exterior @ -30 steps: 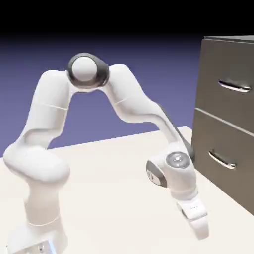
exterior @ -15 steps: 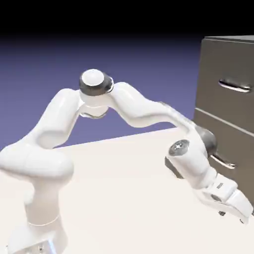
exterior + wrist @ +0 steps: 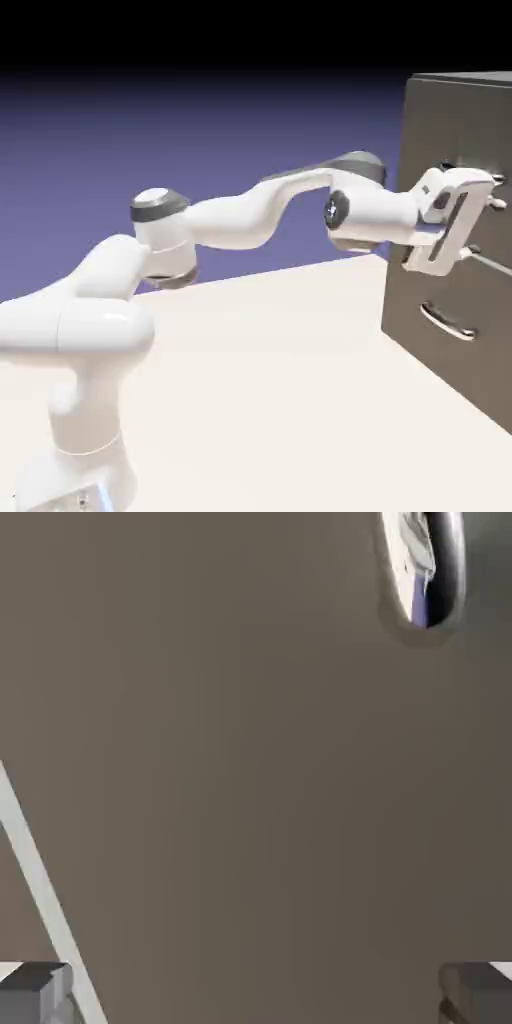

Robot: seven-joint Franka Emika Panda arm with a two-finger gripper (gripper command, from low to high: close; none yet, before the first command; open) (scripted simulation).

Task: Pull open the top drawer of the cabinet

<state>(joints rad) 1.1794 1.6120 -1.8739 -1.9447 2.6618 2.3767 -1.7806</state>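
Against the top drawer [image 3: 470, 130], the spread gripper [image 3: 482, 222] probably still needs centring around its handle [image 3: 424, 567].

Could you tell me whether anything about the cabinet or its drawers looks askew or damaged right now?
Nothing stands out: the cabinet stands square, both drawer fronts sit flush and shut, and the hand is raised at the top drawer.
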